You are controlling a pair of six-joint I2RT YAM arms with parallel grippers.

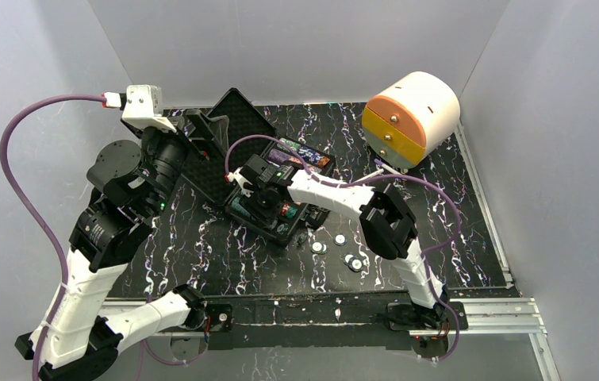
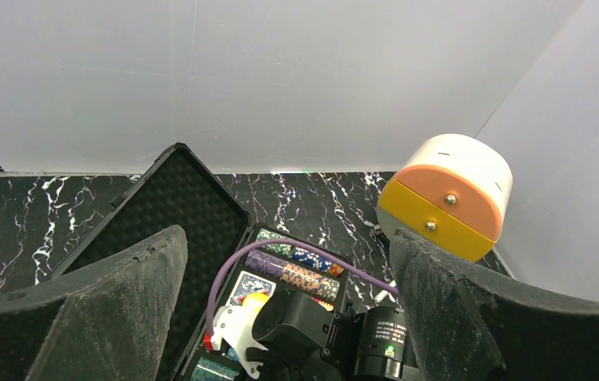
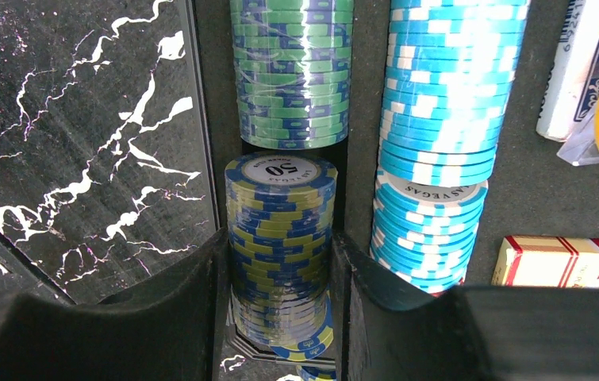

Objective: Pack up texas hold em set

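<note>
Right end effector (image 3: 278, 248) half-closed, clamped on blue-yellow chip stack (image 3: 280, 208), which sits in black case (image 3: 510, 186) outer slot, in line with green row (image 3: 292, 71). Left end effector (image 2: 288, 238) wide open, empty, above case.

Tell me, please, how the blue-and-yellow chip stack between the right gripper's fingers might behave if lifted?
The blue-and-yellow chip stack is loose discs, so it will probably splay rather than lift as one. The fingers flank its rims, not its ends, so chips may slip out. Glossy edges look slick.
</note>
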